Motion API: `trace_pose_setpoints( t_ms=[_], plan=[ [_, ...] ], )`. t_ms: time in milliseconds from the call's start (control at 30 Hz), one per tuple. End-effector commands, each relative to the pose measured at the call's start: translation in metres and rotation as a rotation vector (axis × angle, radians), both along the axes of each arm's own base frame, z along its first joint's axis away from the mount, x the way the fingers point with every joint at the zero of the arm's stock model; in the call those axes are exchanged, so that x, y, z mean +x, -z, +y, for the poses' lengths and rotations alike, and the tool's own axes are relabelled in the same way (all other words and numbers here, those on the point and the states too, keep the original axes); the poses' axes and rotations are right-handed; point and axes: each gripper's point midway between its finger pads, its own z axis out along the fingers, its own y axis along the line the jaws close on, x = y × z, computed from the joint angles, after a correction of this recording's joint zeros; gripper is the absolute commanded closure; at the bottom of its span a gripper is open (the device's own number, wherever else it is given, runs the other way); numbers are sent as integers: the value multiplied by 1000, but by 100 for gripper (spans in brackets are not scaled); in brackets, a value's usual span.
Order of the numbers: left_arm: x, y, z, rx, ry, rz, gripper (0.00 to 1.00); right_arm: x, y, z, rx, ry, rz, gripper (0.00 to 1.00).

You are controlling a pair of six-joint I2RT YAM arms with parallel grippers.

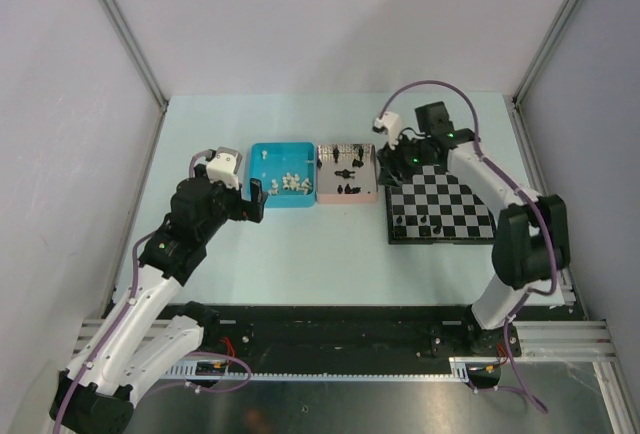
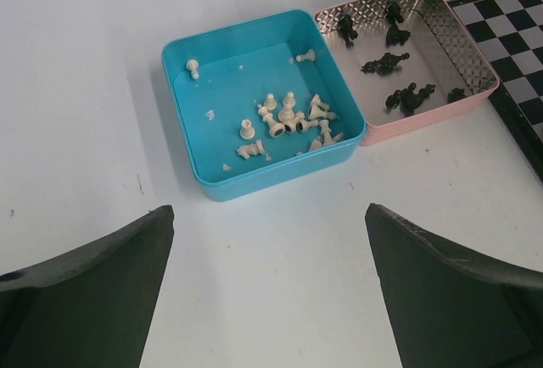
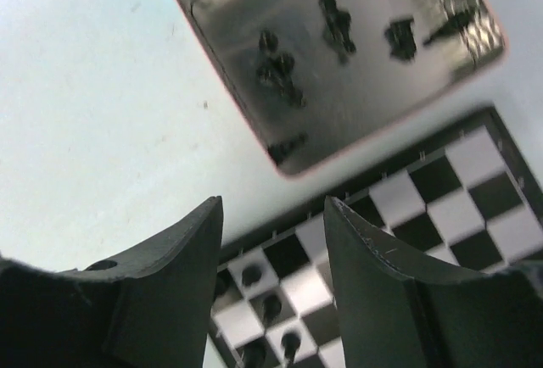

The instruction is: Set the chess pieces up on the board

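Observation:
The board [image 1: 445, 202] lies at the right, with a few black pieces [image 1: 424, 226] standing along its near left edge. Several black pieces [image 2: 386, 64] lie in the pink tray [image 2: 475, 52]. Several white pieces [image 2: 288, 118] lie in the blue tray [image 2: 188, 122]. My left gripper [image 1: 256, 199] is open and empty, just left of and nearer than the blue tray; its jaws [image 2: 270, 209] frame bare table. My right gripper [image 1: 388, 170] is open and empty, hovering over the gap between the pink tray [image 3: 288, 169] and the board's corner [image 3: 441, 207]. Black pieces [image 3: 270, 304] stand on squares below it.
The two trays [image 1: 282, 176] sit side by side, touching, at the middle of the table, with the pink tray [image 1: 346, 194] close to the board's left edge. Grey walls enclose the table on three sides.

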Motion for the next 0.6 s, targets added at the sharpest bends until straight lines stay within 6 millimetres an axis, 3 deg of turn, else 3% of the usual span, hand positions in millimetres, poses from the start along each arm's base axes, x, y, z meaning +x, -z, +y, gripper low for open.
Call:
trace_pose_setpoints(
  t_ms=[0, 133, 300, 567],
  plan=[
    [3, -8, 4, 22, -1, -51, 0, 36, -4, 44, 23, -112, -89, 44],
    [3, -7, 5, 26, -8, -49, 1, 66, 22, 53, -137, -109, -81, 46],
    [3, -8, 6, 25, -10, -52, 0, 96, 35, 74, -170, -125, -110, 47],
    [3, -8, 5, 24, -6, -52, 0, 119, 60, 90, -236, -112, -123, 48]
  ],
)
